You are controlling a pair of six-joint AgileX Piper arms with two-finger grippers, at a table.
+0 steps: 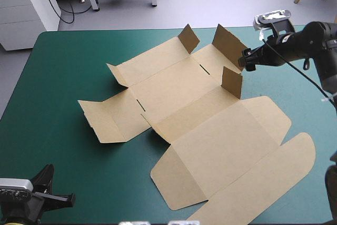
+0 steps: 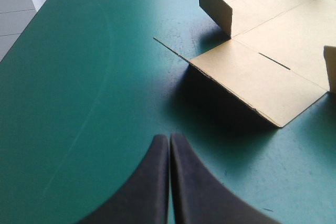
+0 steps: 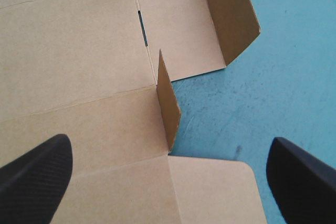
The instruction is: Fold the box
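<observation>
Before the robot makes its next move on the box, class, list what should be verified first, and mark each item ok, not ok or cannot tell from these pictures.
1. Right gripper open: ok, its fingers stand wide apart.
2. Something lined up to grasp: ok, a small upright flap stands just ahead, between the two fingers.
3. Left gripper ready to assist: not ok, it is shut and short of the box, over bare teal-green cover.
4. Walls raised: not ok, the main panels lie flat and only some flaps stand.
5. Whole sheet on the table: cannot tell, the lid runs out of the high view at its near end.
</observation>
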